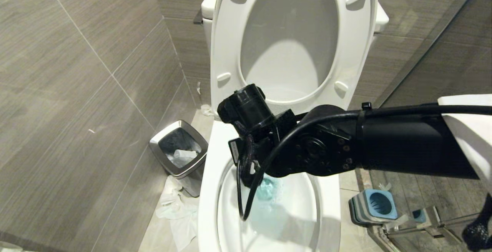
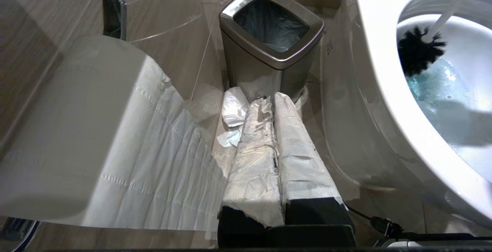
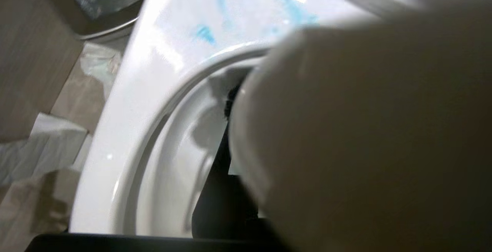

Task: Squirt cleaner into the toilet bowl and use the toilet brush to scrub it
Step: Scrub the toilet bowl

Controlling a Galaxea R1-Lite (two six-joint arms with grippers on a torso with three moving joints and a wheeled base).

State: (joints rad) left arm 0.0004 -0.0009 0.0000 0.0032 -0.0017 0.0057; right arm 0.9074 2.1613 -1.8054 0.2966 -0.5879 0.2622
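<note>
The right arm reaches from the right across the large white ceramic oval toilet bowl (image 1: 207, 190), whose white seat and lid stand raised against the tank. The right gripper (image 1: 250, 175) points down into the bowl. The frames do not show its jaws clearly: a pale rounded shape fills most of the right wrist view, but the jaws clamp the brush handle.

The toilet brush (image 2: 419, 52) is inside the bowl. In the left wrist view its slim white handle slants down to a black bristle head, which sits at the edge of the blue-tinted water (image 2: 442, 86). Blue streaks (image 3: 203, 32) mark the bowl's rim.

The square blue-and-grey striped holder (image 1: 374, 206) stands on the floor just right of the bowl.

The left gripper (image 2: 275, 148) is held nearly level, in front and to the left of the bowl. Its 2 paper-wrapped fingers (image 2: 255, 159) lie pressed together, holding nothing.

The steel-rimmed trash bin (image 1: 178, 152) with a dark liner stands left of the bowl, near crumpled white tissue (image 1: 177, 206) on the floor.

No readable writing or brand mark appears.
</note>
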